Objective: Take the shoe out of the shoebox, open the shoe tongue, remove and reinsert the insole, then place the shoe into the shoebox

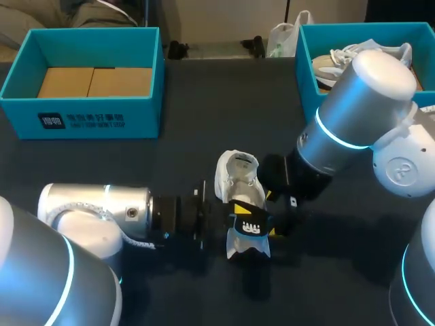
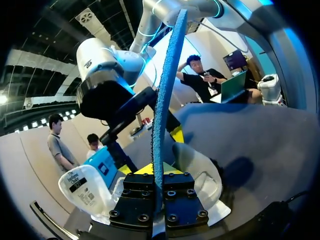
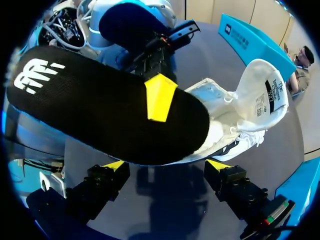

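While left gripper [image 2: 157, 171] holds it, insole [image 3: 100, 117] shows logo [image 3: 38, 80].

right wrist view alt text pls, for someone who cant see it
A black insole with a white logo, held in the left gripper, hangs over a white shoe lying on the dark table with its tongue pulled back. The right gripper sits open just short of the shoe, spread wide.
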